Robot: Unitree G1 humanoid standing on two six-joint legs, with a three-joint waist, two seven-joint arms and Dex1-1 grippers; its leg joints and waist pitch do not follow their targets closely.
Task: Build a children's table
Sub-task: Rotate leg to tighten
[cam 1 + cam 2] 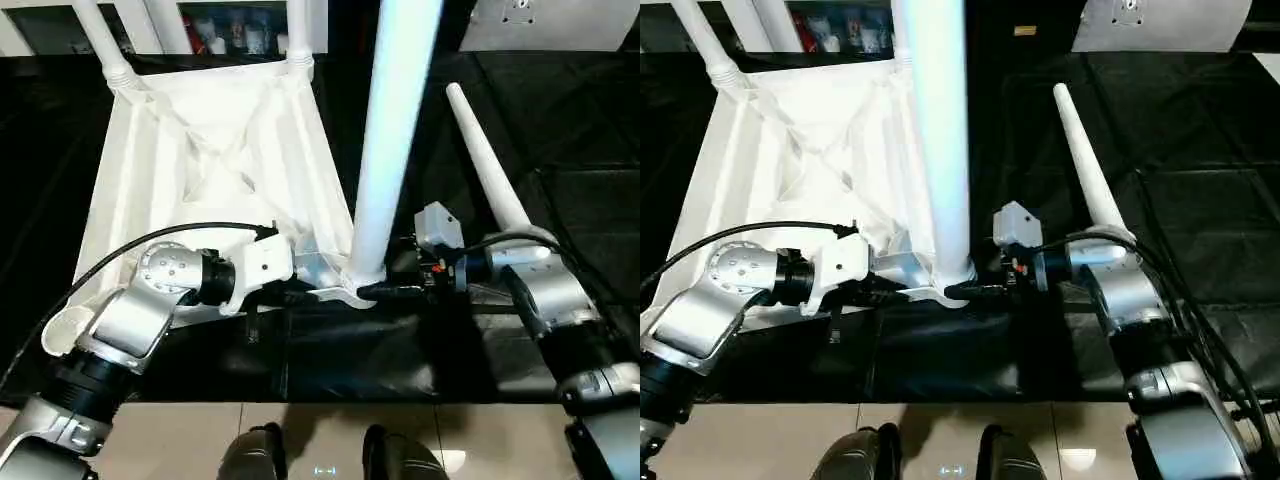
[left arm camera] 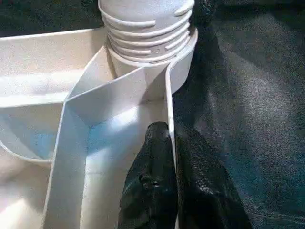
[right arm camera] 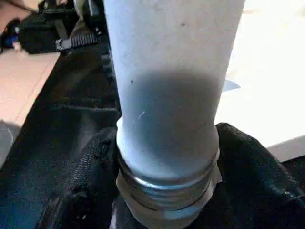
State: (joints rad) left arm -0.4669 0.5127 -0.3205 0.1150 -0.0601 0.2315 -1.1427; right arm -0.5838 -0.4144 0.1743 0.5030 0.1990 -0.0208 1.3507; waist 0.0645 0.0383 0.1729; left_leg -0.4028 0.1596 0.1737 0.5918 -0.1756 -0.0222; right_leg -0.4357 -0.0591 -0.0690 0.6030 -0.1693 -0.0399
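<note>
- The black sheet (image 1: pixel 560 130) covers the raised table where the work lies, so the white parts stand out against it; beige floor tiles (image 1: pixel 180 440) show at its near edge.
- The children's table top (image 1: pixel 200 150) lies upside down on that sheet, ribbed underside up, which leaves its round corner sockets open from above. Two legs (image 1: pixel 100 35) already stand in the far corners.
- The upright leg (image 1: pixel 395 130) stands in the near right corner socket (image 2: pixel 183 62). In the right wrist view its threaded collar (image 3: pixel 167 193) is partly exposed above the socket, so I judge it is not yet fully seated and is being screwed in.
- The spare leg (image 1: pixel 485 165) lies on the sheet just beside the right arm, its narrow end pointing away, presumably waiting for the last corner.
- The left pincer (image 1: pixel 300 292) is closed on the thin side wall of the top close to that socket, one finger (image 2: pixel 152 186) inside the wall and one outside. This hold looks meant to keep the top from turning or sliding while the leg is worked.
- The right pincer (image 1: pixel 385 290) clasps the base of the upright leg, black fingers (image 3: pixel 88 191) on either side of it just above the thread, low down where a twist gives most control.
- The risk, as I judge it, is the leg tilting and cross-threading.
</note>
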